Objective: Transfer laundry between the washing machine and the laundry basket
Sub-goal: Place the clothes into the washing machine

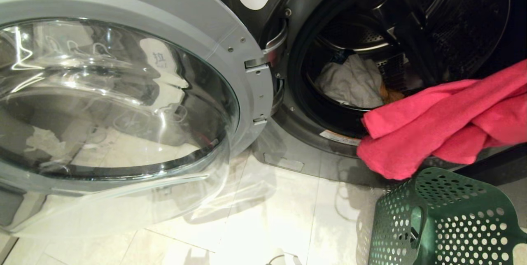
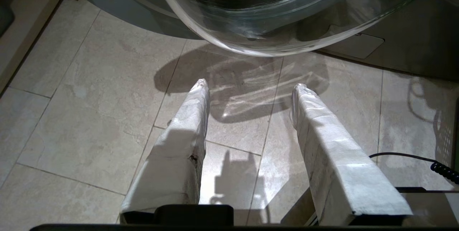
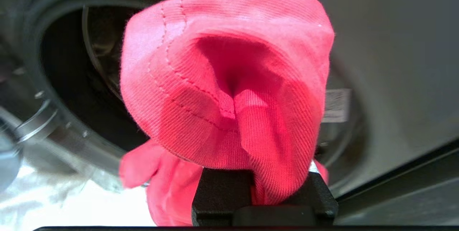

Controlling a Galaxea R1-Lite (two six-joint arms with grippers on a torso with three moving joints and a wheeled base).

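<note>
Here, right gripper jaws pinching red-pink garment, left gripper jaws spread.

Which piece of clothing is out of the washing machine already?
The red-pink garment. It hangs outside the washing machine, above the green laundry basket, held in the right gripper's jaws. The white-grey garment and the orange one lie inside the drum.

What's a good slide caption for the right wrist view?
Right gripper shut on the red-pink garment, bunched in front of the washing machine's open drum.
</note>
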